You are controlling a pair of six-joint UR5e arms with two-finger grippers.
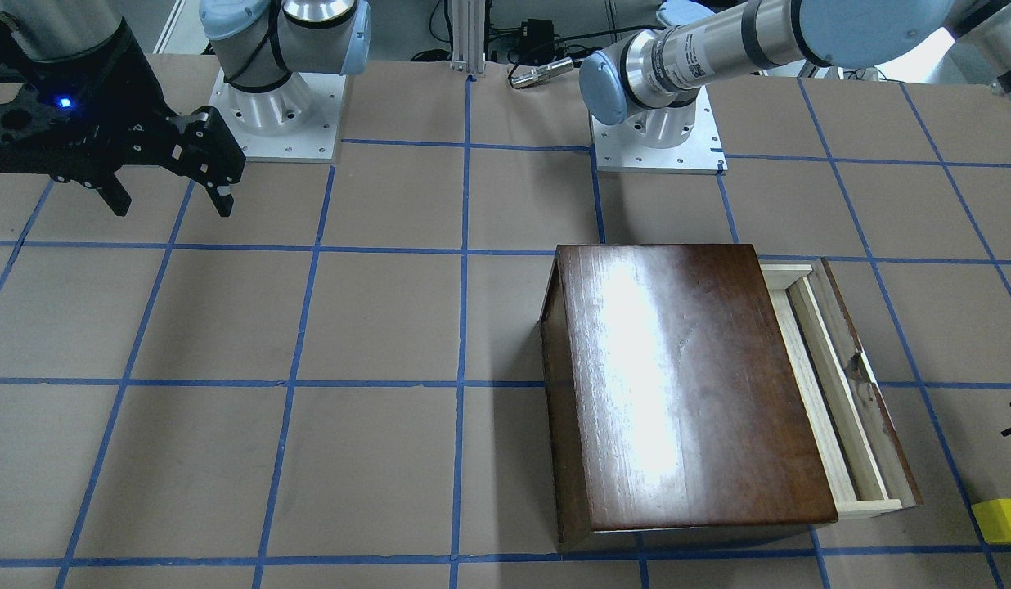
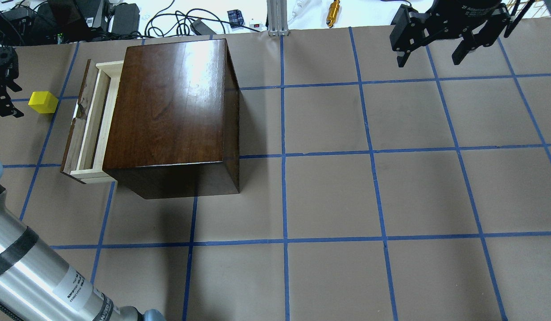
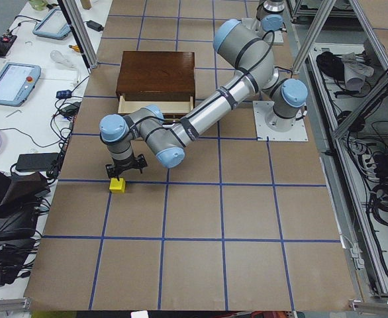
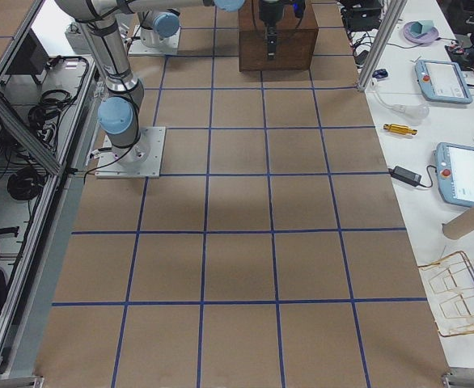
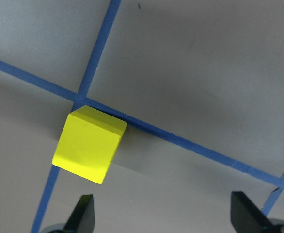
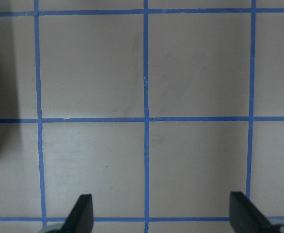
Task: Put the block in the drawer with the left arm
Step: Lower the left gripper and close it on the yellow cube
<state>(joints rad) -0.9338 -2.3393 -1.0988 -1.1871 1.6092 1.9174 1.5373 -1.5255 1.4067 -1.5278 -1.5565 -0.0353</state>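
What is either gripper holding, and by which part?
Nothing. Both the left gripper and right gripper are open; the block sits untouched on the table.

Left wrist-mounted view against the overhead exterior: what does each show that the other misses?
Only the wrist view: both open fingertips of the left end effector, with the block ahead of them, not between them. Only the overhead: the wooden box, its drawer pulled open on the block's side, and the right end effector, open, far across the table. Both: the yellow block resting by the blue tape lines, not yet gripped.
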